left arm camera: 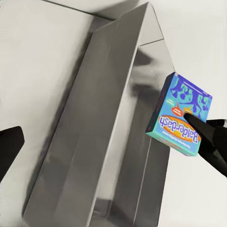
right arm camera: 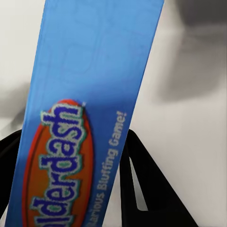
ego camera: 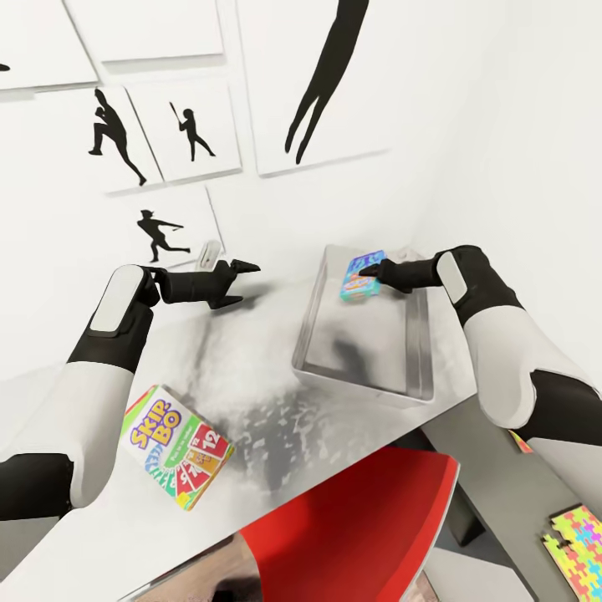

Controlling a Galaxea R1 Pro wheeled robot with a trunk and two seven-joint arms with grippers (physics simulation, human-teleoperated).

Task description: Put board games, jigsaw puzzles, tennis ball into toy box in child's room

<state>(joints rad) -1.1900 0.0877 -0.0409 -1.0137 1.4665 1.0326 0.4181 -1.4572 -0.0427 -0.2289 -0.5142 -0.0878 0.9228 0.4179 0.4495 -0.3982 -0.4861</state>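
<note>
Pale grey tabletop [ego camera: 251, 368] running into the corner under white walls hung with black silhouette pictures [ego camera: 159, 125]. Red chair [ego camera: 359, 527] pushed in at the near edge. Open metal toy box [ego camera: 334, 351] sitting toward the tabletop's right. Skip-Bo board game [ego camera: 177, 446] lying flat on the tabletop near the left arm's elbow, well apart from the toy box. Jigsaw puzzle [ego camera: 577, 552] lying low at the far right. Balderdash board game [ego camera: 362, 276] held tilted above the toy box's far end, clamped between the fingers of the right gripper [ego camera: 374, 273]. Left gripper [ego camera: 244, 269] hovering above the tabletop beside the toy box, fingers spread, holding nothing.
</note>
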